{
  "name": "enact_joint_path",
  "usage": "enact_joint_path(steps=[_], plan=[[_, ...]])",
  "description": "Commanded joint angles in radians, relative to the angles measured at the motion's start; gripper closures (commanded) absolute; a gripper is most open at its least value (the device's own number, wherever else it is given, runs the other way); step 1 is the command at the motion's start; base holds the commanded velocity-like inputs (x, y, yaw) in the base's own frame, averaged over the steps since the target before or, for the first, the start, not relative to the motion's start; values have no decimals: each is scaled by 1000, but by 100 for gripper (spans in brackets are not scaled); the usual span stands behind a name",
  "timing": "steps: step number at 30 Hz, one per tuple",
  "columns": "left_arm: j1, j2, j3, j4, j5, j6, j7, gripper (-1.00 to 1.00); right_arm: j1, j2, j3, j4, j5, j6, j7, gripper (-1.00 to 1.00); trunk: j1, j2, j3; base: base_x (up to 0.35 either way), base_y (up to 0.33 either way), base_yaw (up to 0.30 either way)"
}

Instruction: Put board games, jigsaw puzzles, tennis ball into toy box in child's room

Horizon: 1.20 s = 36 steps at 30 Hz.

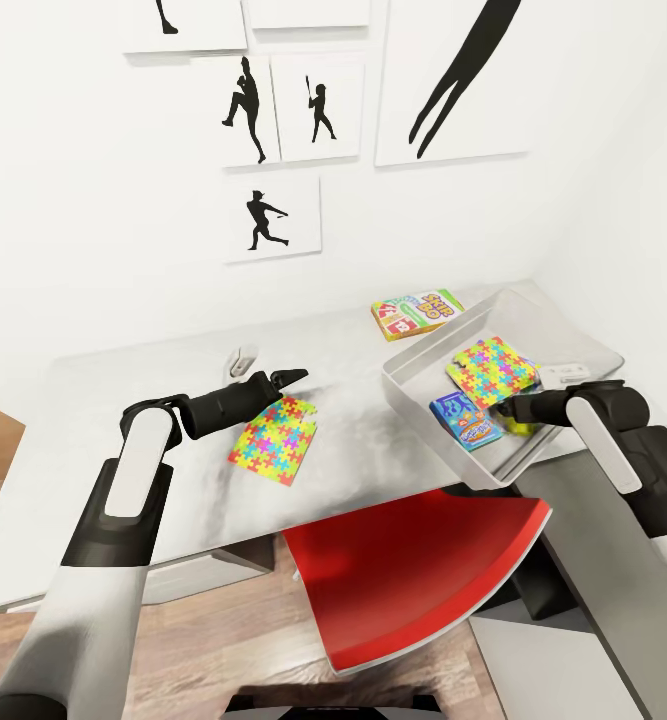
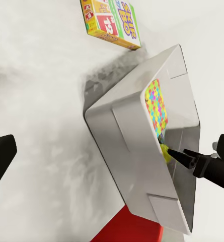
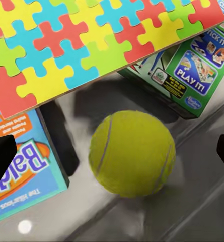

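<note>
We see a pale grey-white table (image 1: pixel 123 400) against a white wall hung with black baseball-player silhouette pictures (image 1: pixel 271 213).

At the left of the head view, our left gripper (image 1: pixel 291 378) reaches out low over the tabletop. Its black fingers come to a point there, and we cannot tell whether they are parted or closed; the left wrist view shows dark fingertips at both of its edges, which suggests a wide spread. Just beneath and beside that gripper a jigsaw puzzle (image 1: pixel 275 439) lies flat on the table, a sheet of yellow, green, blue, red and orange pieces.

Further right, near the wall, a board game (image 1: pixel 416 313) in a yellow and green box lies flat on the table, just beside the toy box (image 1: pixel 413 395).

The light grey toy box sits at the table's right end, above a red chair seat (image 1: pixel 413 570). Inside it a second jigsaw puzzle (image 1: pixel 491 372) rests tilted on top of other boxes, and a blue board game (image 1: pixel 465 420) lies beside it.

At the far right, our right gripper (image 1: pixel 513 410) reaches into the toy box. In the right wrist view its fingers stand wide apart, empty, and the yellow-green tennis ball (image 3: pixel 132 153) rests between them on the box floor, next to the blue game and a green board game (image 3: pixel 184 70), under the edge of the tilted puzzle.
</note>
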Motion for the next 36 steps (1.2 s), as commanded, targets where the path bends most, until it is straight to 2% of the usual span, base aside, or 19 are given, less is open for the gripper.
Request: enact_joint_path(steps=[1,19,24,29,30,32,33,35,36], plan=[[-1,0,0,-1,10,4,9,-100,-1,-1,3,-1,-10,2,-10,-100,1,-2,-2,0,0,0],[-1,3,1,0,9,4,9,-100,-2,-5,-11,-19,-10,2,-9,-100,1,-2,-2,0,0,0],[0,8,0,3,9,4,9,-100,-2,-10,-16,-75,-13,2,-7,-100,1,-2,-2,0,0,0],[2,14,0,15,9,3,9,-100,6,-18,-27,-192,-19,2,-4,-100,1,-2,-2,0,0,0],[2,14,0,15,9,3,9,-100,6,-18,-27,-192,-19,2,-4,-100,1,-2,-2,0,0,0],[2,18,0,19,9,3,9,-100,15,-22,-51,-233,-22,2,3,-100,1,-2,-2,0,0,0],[2,18,0,19,9,3,9,-100,15,-22,-51,-233,-22,2,3,-100,1,-2,-2,0,0,0],[4,22,1,22,8,2,9,-100,21,-22,-90,-259,-24,2,19,-100,1,-2,-2,0,0,0],[4,22,1,22,8,2,9,-100,21,-22,-90,-259,-24,2,19,-100,1,-2,-2,0,0,0]])
